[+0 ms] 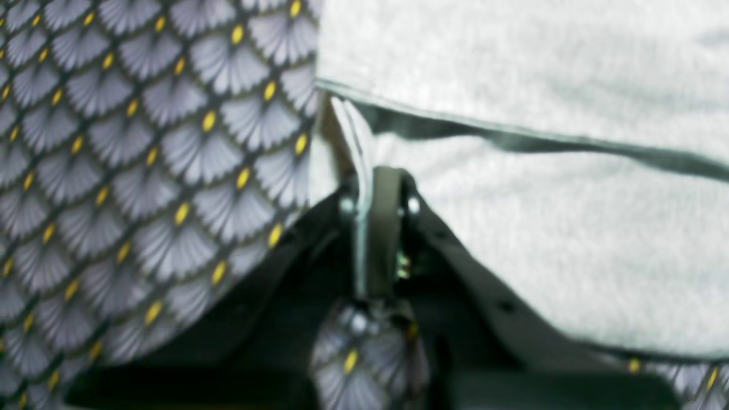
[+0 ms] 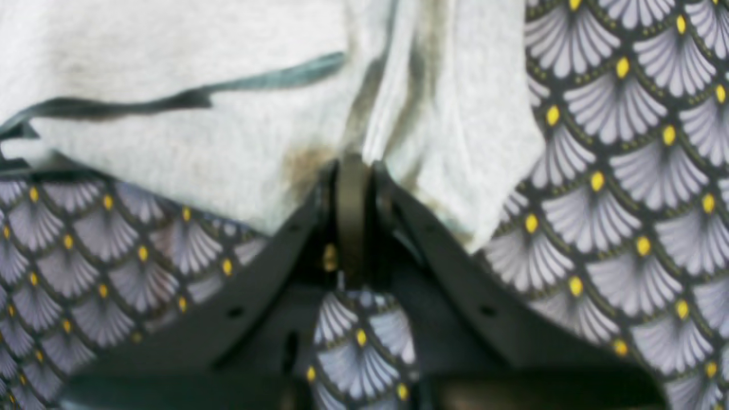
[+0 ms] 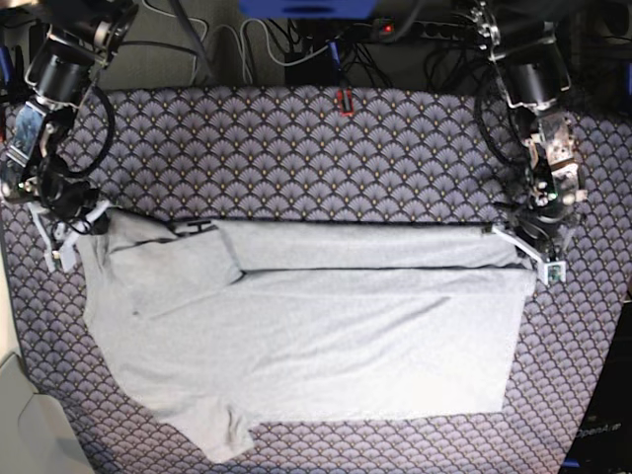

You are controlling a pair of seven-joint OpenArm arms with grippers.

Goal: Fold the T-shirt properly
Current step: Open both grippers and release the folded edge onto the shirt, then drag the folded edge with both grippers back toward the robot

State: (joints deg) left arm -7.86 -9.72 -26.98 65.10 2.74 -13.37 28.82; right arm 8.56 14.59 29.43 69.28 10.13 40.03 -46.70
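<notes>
1. At the far fold line of the T-shirt (image 3: 326,326), the left hand (image 1: 364,171) is clamped tight on a thin edge of grey cloth at the hem-end corner.
2. At the sleeve end, the right hand (image 2: 353,171) is likewise pinched closed on a bunched ridge of fabric.
3. The shirt lies spread across the purple patterned surface (image 3: 296,148), its upper strip already turned over between the two hands, one sleeve (image 3: 173,267) folded in, the other sleeve (image 3: 212,434) splayed out at the near edge.
4. Risk, as judged: the left grip looks shallow, so a hard pull could slip the edge free.
5. Uneven travel by the two hands would likely skew the fold or drag the lower layer into wrinkles.
</notes>
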